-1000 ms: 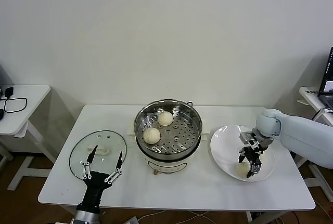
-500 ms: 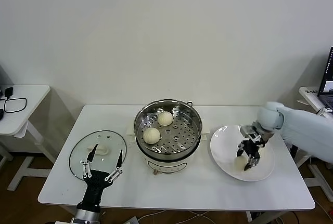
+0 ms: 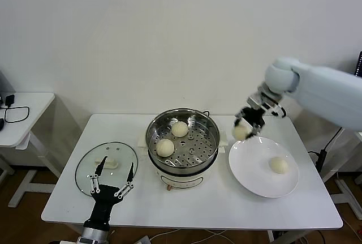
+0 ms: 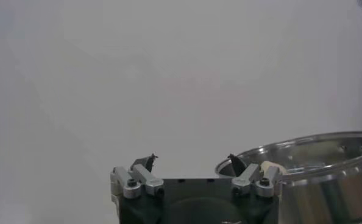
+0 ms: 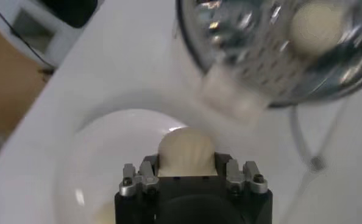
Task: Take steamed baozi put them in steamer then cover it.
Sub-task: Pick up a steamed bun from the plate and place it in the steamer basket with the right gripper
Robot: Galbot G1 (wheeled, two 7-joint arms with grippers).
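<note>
While lifted clear of the white plate point(image 3: 249, 170), right gripper point(image 3: 246, 126) pinches a steamed baozi point(image 3: 241, 132) just beside the steamer point(image 3: 182, 140), high enough, likely, to clear its rim. Two buns already inside; one point(image 3: 278, 165) left on the plate. Left gripper point(image 3: 112, 180) spread, parked over the glass cover point(image 3: 106, 166), presumably ready for lidding.

My right arm reaches in from the right, elbow high, its end effector point(image 3: 244, 130) raised above the tabletop and clamped on a steamed baozi point(image 3: 240, 132). My left end effector point(image 3: 112, 177) waits high at the near left, fingers spread wide, pointing forward
</note>
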